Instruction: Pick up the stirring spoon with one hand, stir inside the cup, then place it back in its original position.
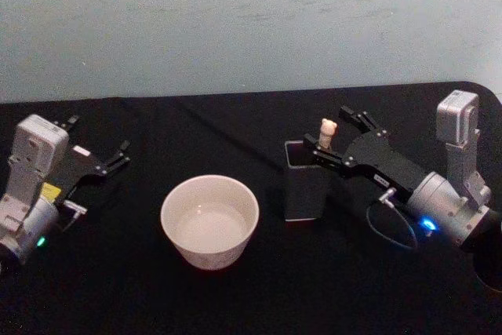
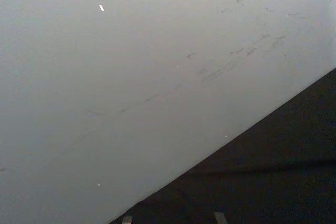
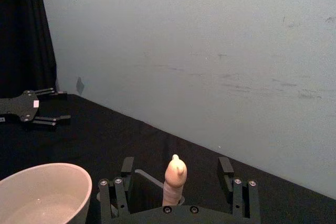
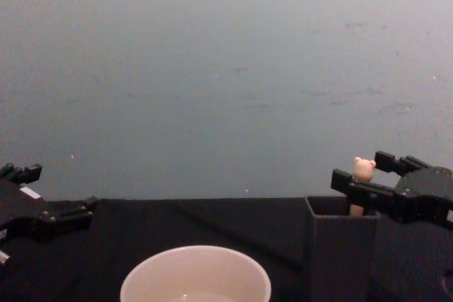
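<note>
The stirring spoon (image 1: 328, 132) stands upright in a dark grey square holder (image 1: 305, 186), its beige bear-head top (image 4: 364, 169) poking out above the rim. My right gripper (image 1: 325, 126) is open, and its fingers straddle the handle (image 3: 175, 179) with a gap on each side. The fingers (image 3: 226, 167) reach level with the bear head. The cream-white cup (image 1: 209, 221) sits left of the holder on the black table, also seen low in the chest view (image 4: 195, 277). My left gripper (image 1: 100, 137) rests open at the far left.
A plain pale wall (image 1: 251, 21) rises behind the black table (image 1: 235, 123). A few centimetres of cloth separate the cup from the holder. The left gripper (image 3: 60, 107) lies to the left of the cup (image 3: 42, 192).
</note>
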You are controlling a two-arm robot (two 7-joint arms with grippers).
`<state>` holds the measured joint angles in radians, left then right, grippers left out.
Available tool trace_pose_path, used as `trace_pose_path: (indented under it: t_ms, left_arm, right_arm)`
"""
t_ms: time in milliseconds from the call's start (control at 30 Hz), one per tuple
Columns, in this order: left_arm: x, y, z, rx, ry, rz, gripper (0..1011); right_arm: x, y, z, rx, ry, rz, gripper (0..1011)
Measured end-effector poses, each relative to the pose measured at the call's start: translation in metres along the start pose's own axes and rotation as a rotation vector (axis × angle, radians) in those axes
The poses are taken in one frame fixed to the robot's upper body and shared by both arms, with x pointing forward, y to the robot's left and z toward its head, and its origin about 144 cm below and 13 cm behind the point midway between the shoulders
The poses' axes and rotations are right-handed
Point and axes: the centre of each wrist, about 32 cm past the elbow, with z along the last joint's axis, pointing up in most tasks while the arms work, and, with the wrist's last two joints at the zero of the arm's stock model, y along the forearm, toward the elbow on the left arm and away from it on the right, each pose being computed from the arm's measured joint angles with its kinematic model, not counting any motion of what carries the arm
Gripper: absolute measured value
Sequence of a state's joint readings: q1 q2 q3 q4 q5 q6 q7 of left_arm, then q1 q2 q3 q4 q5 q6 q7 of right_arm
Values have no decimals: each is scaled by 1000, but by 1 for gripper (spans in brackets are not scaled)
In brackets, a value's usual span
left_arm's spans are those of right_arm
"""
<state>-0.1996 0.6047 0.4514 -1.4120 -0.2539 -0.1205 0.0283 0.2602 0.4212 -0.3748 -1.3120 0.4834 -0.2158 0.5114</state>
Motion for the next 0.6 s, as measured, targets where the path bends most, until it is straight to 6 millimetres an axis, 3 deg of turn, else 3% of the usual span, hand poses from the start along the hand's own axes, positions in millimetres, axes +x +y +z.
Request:
trace_pose_path:
  t_ms: [600]
  left_arm:
    - [0, 0, 0, 0, 0, 0, 1001]
  right_arm:
    - [3, 0, -1, -14, 33, 10, 1000]
